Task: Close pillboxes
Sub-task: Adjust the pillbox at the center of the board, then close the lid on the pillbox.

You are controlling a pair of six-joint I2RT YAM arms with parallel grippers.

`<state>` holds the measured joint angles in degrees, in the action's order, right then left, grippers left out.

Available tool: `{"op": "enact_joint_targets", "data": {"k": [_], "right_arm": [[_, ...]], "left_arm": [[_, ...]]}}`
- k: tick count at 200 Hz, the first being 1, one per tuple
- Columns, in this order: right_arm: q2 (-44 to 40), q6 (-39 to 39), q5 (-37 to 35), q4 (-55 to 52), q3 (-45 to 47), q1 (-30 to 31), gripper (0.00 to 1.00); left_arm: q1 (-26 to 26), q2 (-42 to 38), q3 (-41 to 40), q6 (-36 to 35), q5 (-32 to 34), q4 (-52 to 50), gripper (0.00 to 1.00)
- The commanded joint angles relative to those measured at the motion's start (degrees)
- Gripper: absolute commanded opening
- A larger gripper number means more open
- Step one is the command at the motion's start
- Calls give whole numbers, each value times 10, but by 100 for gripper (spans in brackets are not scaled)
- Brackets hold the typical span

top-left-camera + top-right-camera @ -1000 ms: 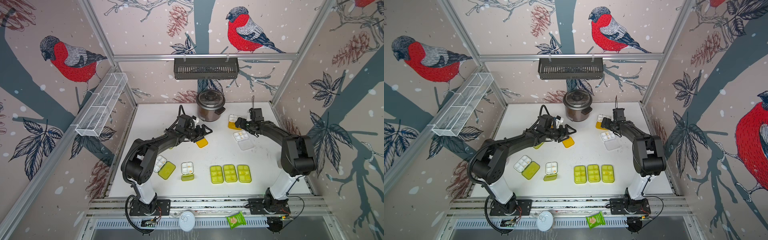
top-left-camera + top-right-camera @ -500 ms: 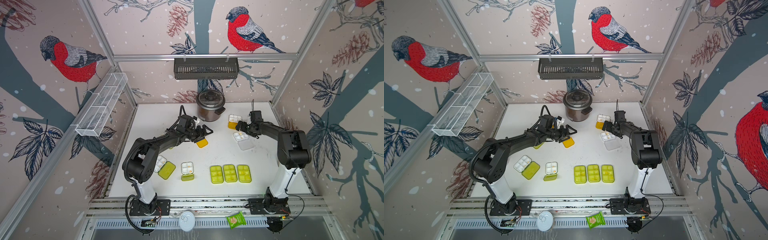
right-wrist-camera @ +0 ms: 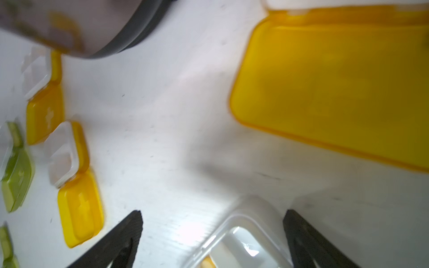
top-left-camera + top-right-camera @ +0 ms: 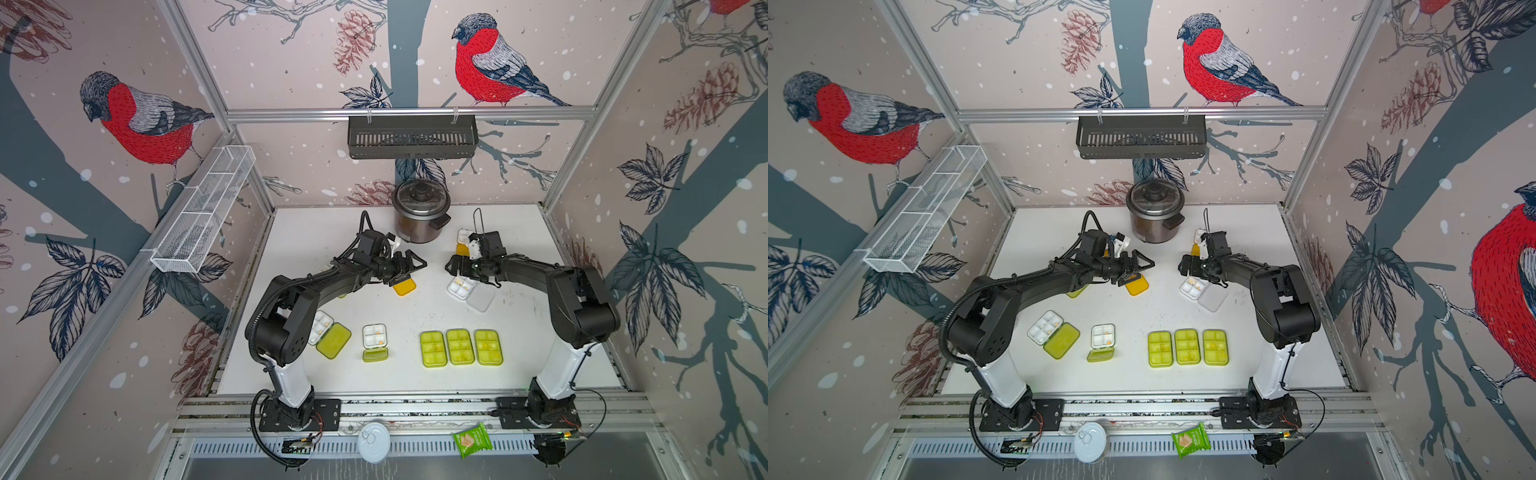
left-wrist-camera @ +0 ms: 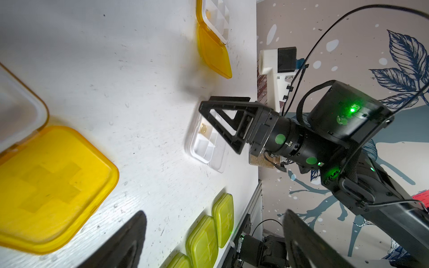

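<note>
Guessing these pillboxes point(image 4: 459, 347) are light, slick plastic that'll skate on the table point(image 4: 519, 332), so with the left gripper point(image 4: 413, 270) gaping over the orange lid point(image 4: 404, 286) mid-table and the right gripper point(image 4: 454, 268) wide over the clear-lid box point(image 4: 460, 286), both empty, I'd flip each lid by its free edge.

A white table point(image 4: 415, 316), scuffed in places, is shown. A cooker point(image 4: 420, 212) is stood at its back edge. Near the front, three shut green pillboxes point(image 4: 460, 347) are laid side by side. Left of them an open green-lidded box point(image 4: 375, 336) is set, and further left a leftmost box point(image 4: 328, 334), also open and green-lidded. Mid-table an open orange-lidded box point(image 4: 404, 286) and an open clear-lidded box point(image 4: 469, 291) are laid. A back box point(image 4: 461, 237), orange-lidded and open, is placed near the cooker.
</note>
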<state>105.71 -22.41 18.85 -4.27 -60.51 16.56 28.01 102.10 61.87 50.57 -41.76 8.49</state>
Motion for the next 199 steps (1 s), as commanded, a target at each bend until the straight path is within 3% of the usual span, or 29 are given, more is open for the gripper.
{"op": "enact_joint_targets", "data": {"k": [1, 64, 81, 115, 199], "right_arm": [[-8, 21, 25, 11, -5, 26, 96], [-123, -22, -5, -12, 13, 22, 95], [-168, -61, -18, -21, 56, -4, 96], [-267, -119, 21, 13, 192, -82, 99], [-274, -131, 59, 47, 282, -120, 100]], "left_arm": [[4, 5, 4, -6, -2, 17, 91], [21, 22, 10, -16, 4, 8, 91], [34, 39, 20, -28, -2, -1, 91], [65, 82, 53, -65, -7, -33, 90], [85, 168, 102, -112, -34, -32, 90]]}}
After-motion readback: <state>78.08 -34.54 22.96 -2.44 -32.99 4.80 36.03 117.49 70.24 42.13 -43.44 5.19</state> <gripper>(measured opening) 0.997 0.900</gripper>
